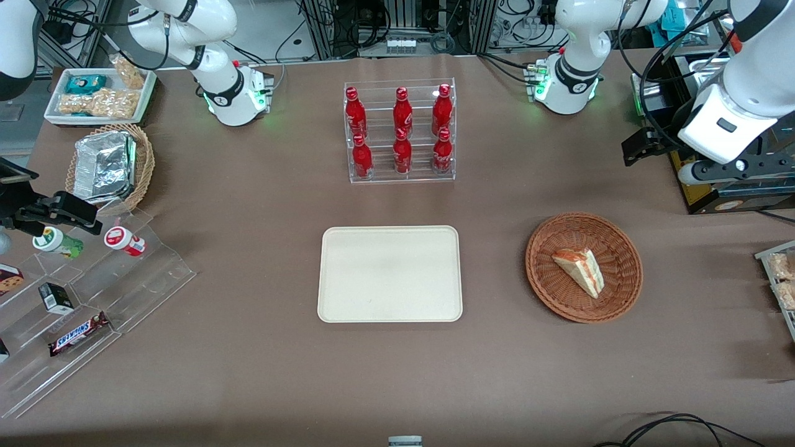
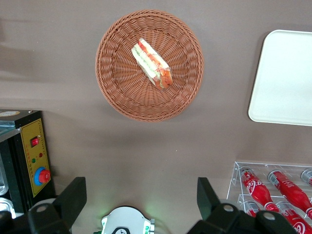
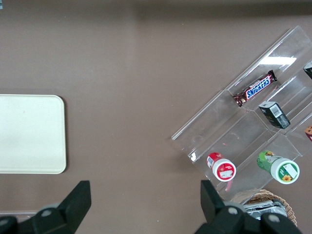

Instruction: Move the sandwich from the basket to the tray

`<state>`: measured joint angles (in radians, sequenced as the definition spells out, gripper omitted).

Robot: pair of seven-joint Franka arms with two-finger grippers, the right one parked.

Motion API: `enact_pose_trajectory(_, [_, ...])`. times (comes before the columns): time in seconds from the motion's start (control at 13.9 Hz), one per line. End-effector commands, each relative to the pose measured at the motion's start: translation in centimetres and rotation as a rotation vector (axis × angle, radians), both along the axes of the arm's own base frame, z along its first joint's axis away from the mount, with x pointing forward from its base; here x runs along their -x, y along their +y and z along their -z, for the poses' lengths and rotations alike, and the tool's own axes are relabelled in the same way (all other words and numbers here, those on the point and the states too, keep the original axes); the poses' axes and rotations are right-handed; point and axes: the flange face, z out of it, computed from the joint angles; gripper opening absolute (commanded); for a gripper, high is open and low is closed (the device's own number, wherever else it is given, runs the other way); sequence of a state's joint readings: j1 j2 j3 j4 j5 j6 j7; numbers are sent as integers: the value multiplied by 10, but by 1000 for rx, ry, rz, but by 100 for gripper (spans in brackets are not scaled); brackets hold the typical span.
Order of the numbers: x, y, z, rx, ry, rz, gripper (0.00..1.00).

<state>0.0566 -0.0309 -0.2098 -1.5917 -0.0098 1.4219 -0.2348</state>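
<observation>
Across the brown worktop (image 1: pixel 248 347) the items are spread, with the cream tray (image 1: pixel 390 274) lying flat near the middle, nothing resting on it. Toward the working arm's end, beside the tray and apart from it, the round reddish-brown basket (image 1: pixel 584 267) is set. Inside the basket, slightly off its centre, the sandwich (image 1: pixel 581 271) is seen lying on its side, white bread uppermost in the front view, the red-orange and green filling along its cut edge shown clearly from the wrist camera (image 2: pixel 152 64). The basket (image 2: pixel 149 65) is seen whole from that camera, as is one rounded end of the tray (image 2: pixel 285 78).

High above the worktop the hand (image 2: pixel 141 197) is held, well apart from the basket and farther from the front camera than it. Its two dark fingers (image 2: pixel 73 197) are spread wide with nothing between them. In the front view the hand (image 1: pixel 643 148) is only partly made out, so its exact height over the worktop cannot be judged.

Farther from the front camera than the tray, a clear rack of red bottles (image 1: pixel 400 131) is stood upright, nearer to the hand's base than the basket is.
</observation>
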Motion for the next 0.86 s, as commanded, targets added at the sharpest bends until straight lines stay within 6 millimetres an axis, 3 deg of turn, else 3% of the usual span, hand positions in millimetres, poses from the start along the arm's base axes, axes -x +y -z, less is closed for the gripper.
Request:
enact_pose_trajectory(0.0, [5, 2, -9, -3, -15, -4, 100])
enact_pose_trajectory(0.5, [1, 10, 2, -20, 19, -41, 100])
enact_pose_trajectory(0.79, [1, 23, 46, -81, 106, -260, 100])
